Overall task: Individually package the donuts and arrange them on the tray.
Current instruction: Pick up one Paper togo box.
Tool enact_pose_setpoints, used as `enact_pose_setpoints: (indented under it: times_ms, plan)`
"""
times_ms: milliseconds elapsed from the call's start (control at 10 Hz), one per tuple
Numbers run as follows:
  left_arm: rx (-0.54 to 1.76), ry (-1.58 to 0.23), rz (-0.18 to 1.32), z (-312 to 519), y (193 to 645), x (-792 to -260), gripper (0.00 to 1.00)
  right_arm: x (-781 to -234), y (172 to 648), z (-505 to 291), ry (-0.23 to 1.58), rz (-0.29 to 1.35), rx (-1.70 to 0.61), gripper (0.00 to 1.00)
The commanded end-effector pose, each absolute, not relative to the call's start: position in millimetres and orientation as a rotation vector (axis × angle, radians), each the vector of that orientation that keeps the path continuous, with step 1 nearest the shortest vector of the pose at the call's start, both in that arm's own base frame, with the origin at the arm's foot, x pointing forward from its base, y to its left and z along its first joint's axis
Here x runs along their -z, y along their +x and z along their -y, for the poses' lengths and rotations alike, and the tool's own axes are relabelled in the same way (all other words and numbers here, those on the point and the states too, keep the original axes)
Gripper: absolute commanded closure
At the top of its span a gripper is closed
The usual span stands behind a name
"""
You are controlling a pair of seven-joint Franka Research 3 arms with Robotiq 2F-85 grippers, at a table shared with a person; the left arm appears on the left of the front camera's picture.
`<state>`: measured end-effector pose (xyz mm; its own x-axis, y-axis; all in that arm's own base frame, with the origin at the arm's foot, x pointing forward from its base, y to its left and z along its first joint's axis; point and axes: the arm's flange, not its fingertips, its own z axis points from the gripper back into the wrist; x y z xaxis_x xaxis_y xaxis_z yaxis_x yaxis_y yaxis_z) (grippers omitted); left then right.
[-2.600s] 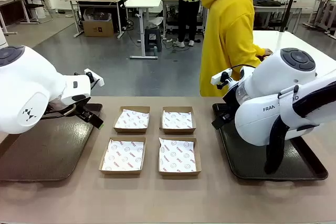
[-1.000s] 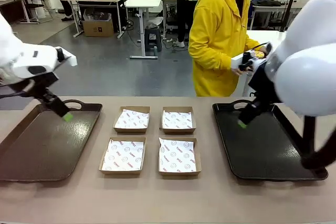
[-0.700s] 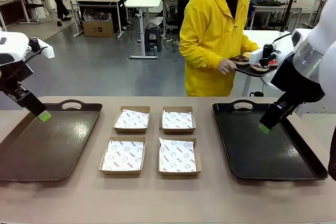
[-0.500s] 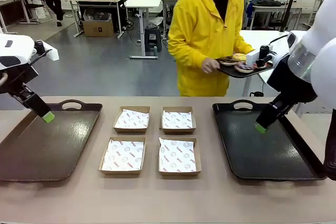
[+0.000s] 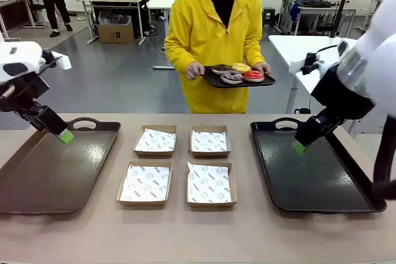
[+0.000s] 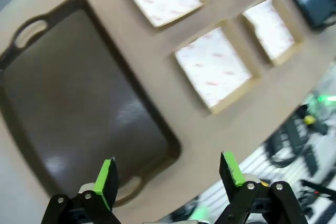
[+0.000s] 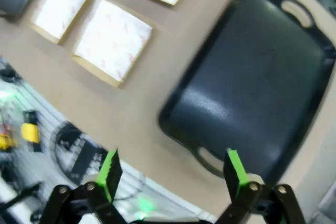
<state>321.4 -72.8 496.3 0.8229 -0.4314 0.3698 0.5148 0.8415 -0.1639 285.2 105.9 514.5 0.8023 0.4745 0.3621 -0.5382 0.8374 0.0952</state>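
Beyond the boxes, donuts on a person's small tray; left gripper and right gripper either side, jaws apart, empty.

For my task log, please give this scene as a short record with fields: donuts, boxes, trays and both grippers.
Donuts: four, on a small dark tray held by the person beyond the table's far edge.
Boxes: four paper-lined cardboard boxes, two rows of two, empty, mid-table.
Trays: brown tray at the robot's left, black tray at its right, both bare.
Left gripper: open, empty, above the brown tray.
Right gripper: open, empty, above the black tray.
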Motion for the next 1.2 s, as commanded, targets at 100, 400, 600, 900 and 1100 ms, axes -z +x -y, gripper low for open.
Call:
enact_pose_setpoints:
  times_ms: [100, 400, 600, 900, 1100]
  plan:
    - [0.085, -0.972, 0.291, 11, 320, -481, 0.0, -476, 265, -18, 0.945, 0.495, -0.164, 0.0]
    - [-0.112, -1.254, 0.288, -45, 308, -466, 0.0, -446, 261, 33, 1.273, 0.514, -0.008, 0.0]
    - [-0.118, -1.251, 0.246, -65, 297, -461, 0.0, -438, 259, 51, 1.299, 0.503, 0.014, 0.0]
    - [-0.188, -1.199, 0.19, -96, 298, -437, 0.0, -413, 253, 80, 1.281, 0.408, -0.022, 0.0]
    - [-0.227, -1.19, 0.16, -109, 303, -414, 0.0, -400, 249, 90, 1.252, 0.36, -0.088, 0.0]
